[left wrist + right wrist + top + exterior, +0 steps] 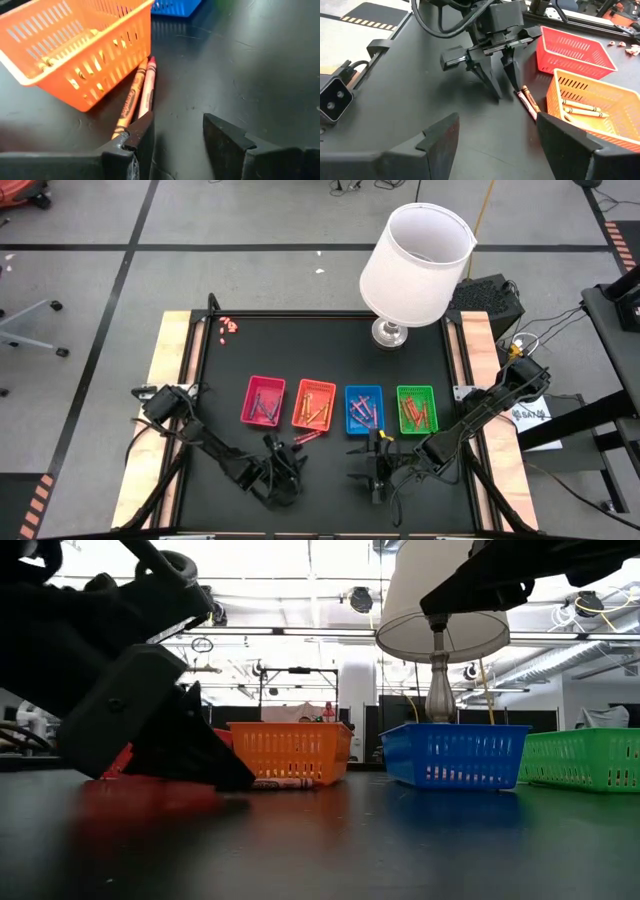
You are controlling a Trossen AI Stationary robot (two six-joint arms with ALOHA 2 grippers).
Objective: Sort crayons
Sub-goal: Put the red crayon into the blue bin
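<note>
Two loose crayons, one orange-brown (131,97) and one pink-red (147,87), lie side by side on the black table against the orange tray (60,50). They also show in the high view (310,437) and the right wrist view (527,100). My left gripper (175,125) is open, its fingers pointing down at the table beside the crayons' near ends (504,90). My right gripper (495,145) is open and empty, well above the table near its front edge (368,468). More crayons lie in the pink (262,401), orange (314,404), blue (363,409) and green (416,408) trays. My left gripper has one finger (142,135) standing right at the near ends of the two crayons (120,131), coming from above. That finger hides the pink-red crayon's end. Whether it touches either crayon, I cannot tell. Both crayons lie flat on the table.
A lamp with a white shade (415,265) stands at the table's far edge behind the blue and green trays. Tiny pink bits (229,326) lie at the far left corner. Bare black table lies between the two grippers (485,120).
</note>
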